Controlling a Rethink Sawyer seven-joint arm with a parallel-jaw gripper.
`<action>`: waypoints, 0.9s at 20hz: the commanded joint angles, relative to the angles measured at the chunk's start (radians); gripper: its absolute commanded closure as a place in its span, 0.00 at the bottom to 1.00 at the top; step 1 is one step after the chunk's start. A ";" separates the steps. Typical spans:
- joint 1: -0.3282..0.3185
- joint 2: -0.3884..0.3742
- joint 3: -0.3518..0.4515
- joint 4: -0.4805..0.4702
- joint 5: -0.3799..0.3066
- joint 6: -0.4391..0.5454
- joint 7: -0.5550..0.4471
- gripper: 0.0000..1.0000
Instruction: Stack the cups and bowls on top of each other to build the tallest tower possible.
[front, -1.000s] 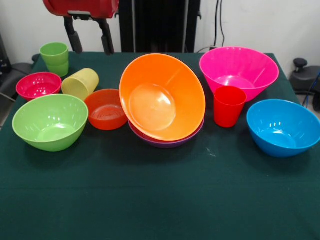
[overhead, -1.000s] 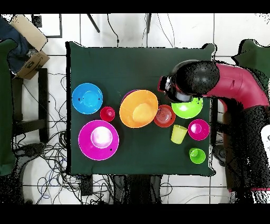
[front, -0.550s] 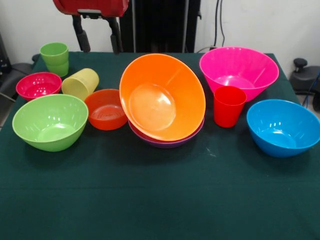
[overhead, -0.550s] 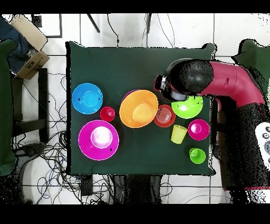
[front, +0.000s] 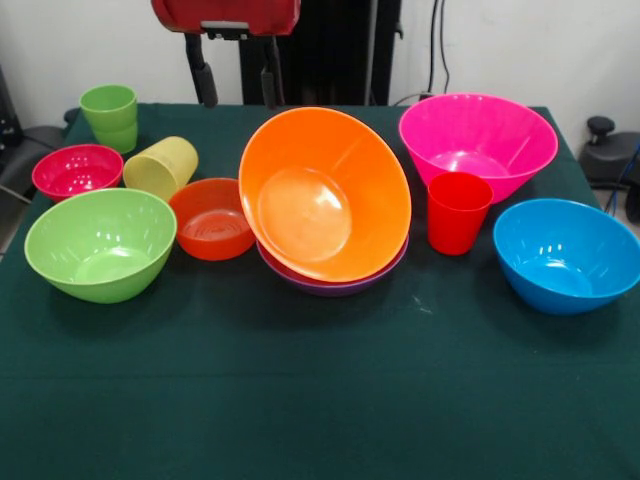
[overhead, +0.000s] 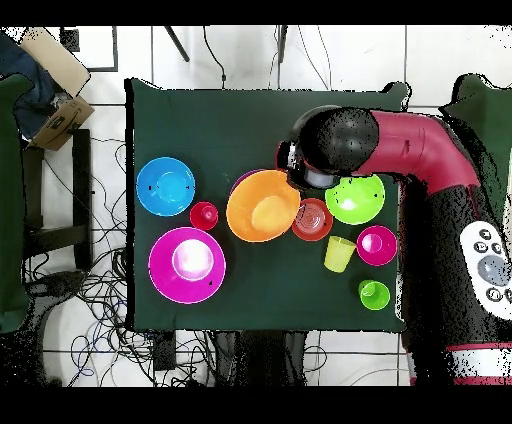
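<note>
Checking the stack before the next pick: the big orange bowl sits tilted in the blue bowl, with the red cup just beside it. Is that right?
Not quite. The orange bowl sits tilted in a purple bowl, whose rim peeks out beneath it in the front view. The blue bowl stands alone and empty, apart from it. The red cup is indeed beside the orange bowl.

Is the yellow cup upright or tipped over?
Tipped. The yellow cup lies on its side between the magenta bowl and red-orange bowl.
</note>
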 joint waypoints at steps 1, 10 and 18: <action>0.036 0.039 0.017 -0.035 -0.067 0.115 -0.185 0.00; 0.037 0.039 0.016 -0.033 -0.065 0.116 -0.176 0.00; 0.017 0.044 0.010 0.010 -0.059 0.056 -0.152 0.00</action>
